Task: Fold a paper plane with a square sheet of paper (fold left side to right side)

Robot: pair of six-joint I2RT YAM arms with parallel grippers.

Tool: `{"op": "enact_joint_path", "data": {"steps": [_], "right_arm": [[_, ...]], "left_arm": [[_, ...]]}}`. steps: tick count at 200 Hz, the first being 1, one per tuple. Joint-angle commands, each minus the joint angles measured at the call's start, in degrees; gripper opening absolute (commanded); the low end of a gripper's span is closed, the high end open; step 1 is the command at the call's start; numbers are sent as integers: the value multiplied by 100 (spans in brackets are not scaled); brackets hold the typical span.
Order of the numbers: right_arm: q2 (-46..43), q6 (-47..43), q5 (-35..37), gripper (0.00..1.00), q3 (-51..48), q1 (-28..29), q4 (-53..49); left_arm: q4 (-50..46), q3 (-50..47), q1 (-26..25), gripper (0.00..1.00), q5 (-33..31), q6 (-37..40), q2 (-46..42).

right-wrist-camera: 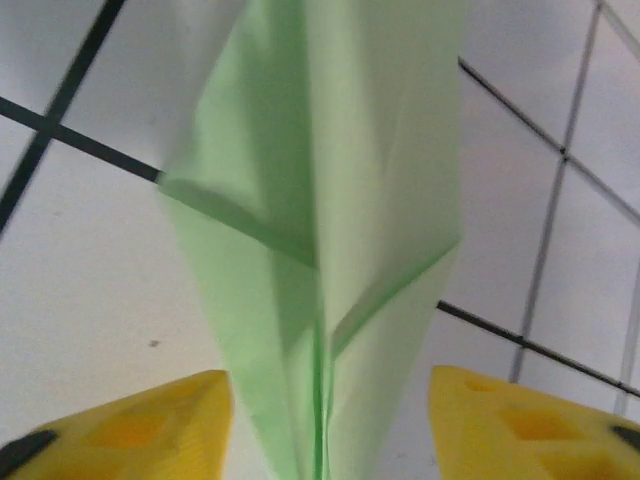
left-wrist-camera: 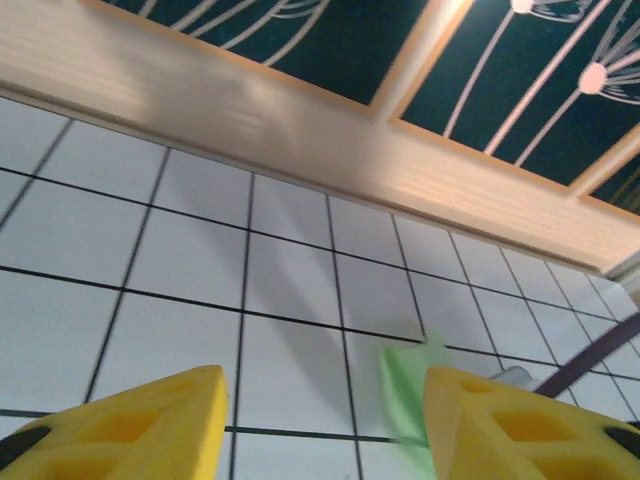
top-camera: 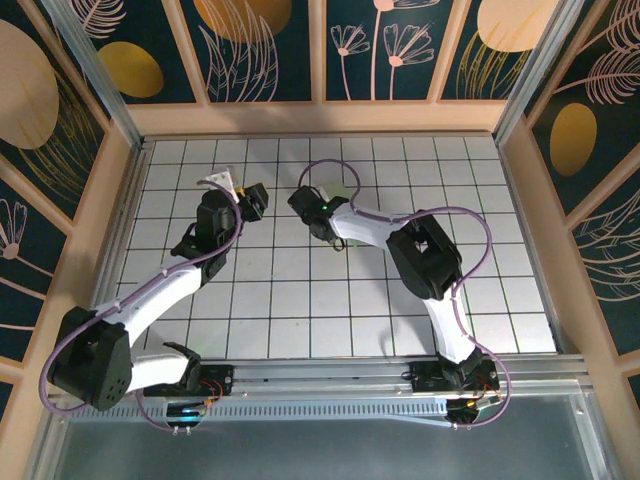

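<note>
Plane (right-wrist-camera: 320,200) looks finished: a slim creased dart on the tabletop (top-camera: 400,300), mid-width, toward the far edge. Right tool (right-wrist-camera: 328,410) straddles its nose, fingers spread clear of the paper, so we read it as released. Left tool (left-wrist-camera: 320,410) is spread too, empty, moving toward the plane, probably to take hold of it. Both arms reach forward, right wrist low, left one raised, both angled inward.

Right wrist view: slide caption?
Creased pale-green paper plane over white grid tiles, between yellow fingers of the open right hand.

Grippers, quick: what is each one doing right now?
Left gripper: open, holding nothing.
Right gripper: open, with the plane between its jaws, not gripped.
</note>
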Motion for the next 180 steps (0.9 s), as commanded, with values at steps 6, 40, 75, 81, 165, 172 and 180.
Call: {"op": "enact_joint_path", "data": {"steps": [6, 40, 75, 81, 165, 172, 180], "right_arm": [[-813, 364, -984, 69, -365, -186, 172], [-1928, 794, -1946, 81, -1306, -633, 839], [-2968, 1074, -2846, 87, -2237, -1332, 1565], [-3136, 1128, -3029, 89, -2389, -1398, 1731], [-4886, 2495, -4743, 99, -4355, -2964, 3863], [-4960, 2507, -4775, 99, -4401, -3037, 3868], [-5024, 2486, -4774, 99, -4433, -3094, 3827]], "left_arm": [[210, 376, 32, 59, 662, -327, 255], [116, 656, 32, 61, 1143, -825, 796], [82, 1014, 32, 58, 1761, -1368, 1617], [87, 1092, 27, 58, 1877, -1439, 1782], [76, 2579, -179, 59, 3067, -1785, 4153], [25, 2719, -175, 59, 3067, -1804, 4300], [6, 2863, -188, 59, 3107, -1845, 4462]]}}
